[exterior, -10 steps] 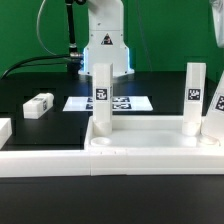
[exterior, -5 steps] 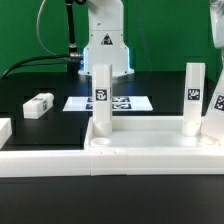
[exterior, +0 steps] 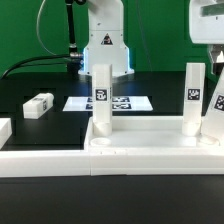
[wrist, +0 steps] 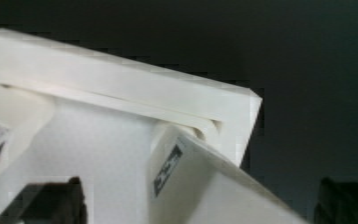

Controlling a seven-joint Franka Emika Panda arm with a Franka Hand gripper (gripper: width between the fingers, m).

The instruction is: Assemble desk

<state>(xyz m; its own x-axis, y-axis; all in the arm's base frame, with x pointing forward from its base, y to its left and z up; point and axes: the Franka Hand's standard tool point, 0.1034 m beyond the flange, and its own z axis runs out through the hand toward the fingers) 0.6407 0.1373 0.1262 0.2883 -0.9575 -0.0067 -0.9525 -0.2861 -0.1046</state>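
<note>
The white desk top (exterior: 150, 148) lies at the front with its rim up. One tagged leg (exterior: 102, 95) stands upright in its corner on the exterior view's left, and a second leg (exterior: 194, 98) stands on the right. A third leg (exterior: 214, 115) leans tilted at the far right. My gripper (exterior: 212, 62) hangs just above that leaning leg. In the wrist view the gripper (wrist: 201, 205) is open, its dark fingers (wrist: 51, 202) far apart, with a tagged leg (wrist: 202, 180) between them and the desk top (wrist: 123, 80) beyond. I cannot tell whether the fingers touch the leg.
A fourth loose leg (exterior: 38, 104) lies on the black table at the left. The marker board (exterior: 108, 102) lies flat behind the desk top. White border rails (exterior: 50, 160) run along the front. The robot base (exterior: 103, 45) stands at the back.
My gripper's white body has turned further into the exterior view's upper right, above the leaning leg. The legs and the desk top have not moved.
</note>
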